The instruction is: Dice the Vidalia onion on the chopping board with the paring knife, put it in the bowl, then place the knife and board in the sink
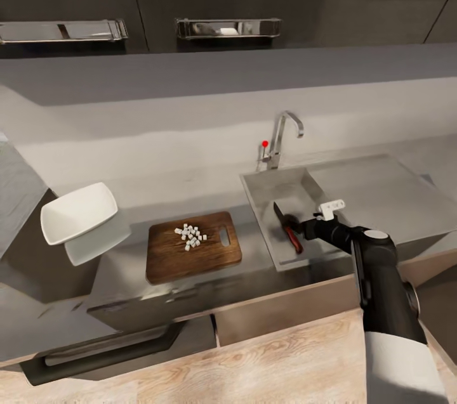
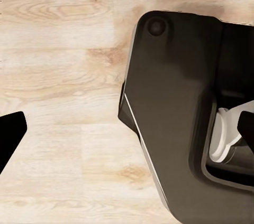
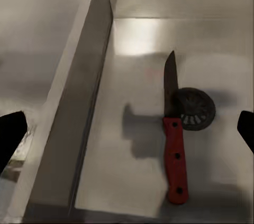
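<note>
A: Paring knife (image 3: 173, 139) — where does it lie?

B: Flat on the floor of the sink (image 1: 289, 191), right under the right tool (image 3: 127, 129). Its red handle points back toward the tool, its blade points away, and the blade's edge sits beside the round drain (image 3: 194, 109), partly over it.

A: And the right tool, what state?

B: Spread wide. In the right wrist view its two dark fingertips (image 3: 10, 137) stand far apart at the picture's edges, with the knife between them and apart from both. It pinches nothing. In the head view the right tool (image 1: 298, 228) hangs over the basin's near side.

A: The chopping board (image 1: 193, 255)?

B: On the table (image 1: 127, 166), beyond the basin's wall on the side away from the draining panel. Small white diced onion (image 1: 190, 236) pieces lie in a heap on it, near its slot hole.

A: The bowl (image 1: 79, 212)?

B: White, tilted, farther along the table past the board, well apart from the tool.

A: The left tool (image 2: 127, 134)?

B: Spread too: one dark tip shows at each edge of its wrist view, over a pale wooden floor (image 2: 58, 49) and a dark part of the robot.
</note>
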`<state>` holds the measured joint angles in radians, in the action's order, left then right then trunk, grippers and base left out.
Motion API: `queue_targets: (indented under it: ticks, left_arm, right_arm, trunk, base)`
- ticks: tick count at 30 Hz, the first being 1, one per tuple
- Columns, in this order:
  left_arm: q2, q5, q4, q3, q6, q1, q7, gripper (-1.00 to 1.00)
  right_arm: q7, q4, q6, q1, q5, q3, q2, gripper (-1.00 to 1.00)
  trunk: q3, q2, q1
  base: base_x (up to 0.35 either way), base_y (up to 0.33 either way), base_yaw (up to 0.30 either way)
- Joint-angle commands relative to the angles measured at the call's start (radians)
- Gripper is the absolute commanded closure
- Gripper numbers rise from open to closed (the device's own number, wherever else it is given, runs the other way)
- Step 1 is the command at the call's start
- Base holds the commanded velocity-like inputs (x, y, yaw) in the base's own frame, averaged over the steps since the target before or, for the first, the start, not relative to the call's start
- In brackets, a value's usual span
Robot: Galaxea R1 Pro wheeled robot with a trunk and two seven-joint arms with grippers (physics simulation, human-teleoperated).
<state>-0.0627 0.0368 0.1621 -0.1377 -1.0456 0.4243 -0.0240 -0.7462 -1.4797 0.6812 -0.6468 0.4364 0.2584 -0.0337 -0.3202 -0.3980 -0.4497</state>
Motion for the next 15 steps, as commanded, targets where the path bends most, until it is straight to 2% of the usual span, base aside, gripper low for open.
queue_targets:
  ticks: [1, 10, 15]
  left_arm:
    - [0.0, 0.003, 0.002, 0.003, -0.001, 0.001, -0.003, -1.0]
    - [0.0, 0.003, 0.002, 0.002, -0.001, 0.001, -0.003, -1.0]
    - [0.0, 0.003, 0.002, 0.002, -0.001, 0.001, -0.003, -1.0]
  right_arm:
    - [-0.015, -0.003, 0.003, 0.0, 0.01, 0.002, -0.001, -1.0]
    - [-0.022, -0.006, 0.005, 0.001, 0.01, 0.002, -0.003, -1.0]
    - [-0.022, -0.005, 0.005, 0.001, 0.01, 0.002, -0.003, -1.0]
  trunk:
    - [-0.002, -0.002, 0.0]
    - [-0.002, -0.002, 0.0]
    - [-0.002, -0.002, 0.0]
  base:
    - [-0.224, 0.141, 0.0]
    - [-0.247, 0.187, 0.0]
    - [-0.097, 0.251, 0.0]
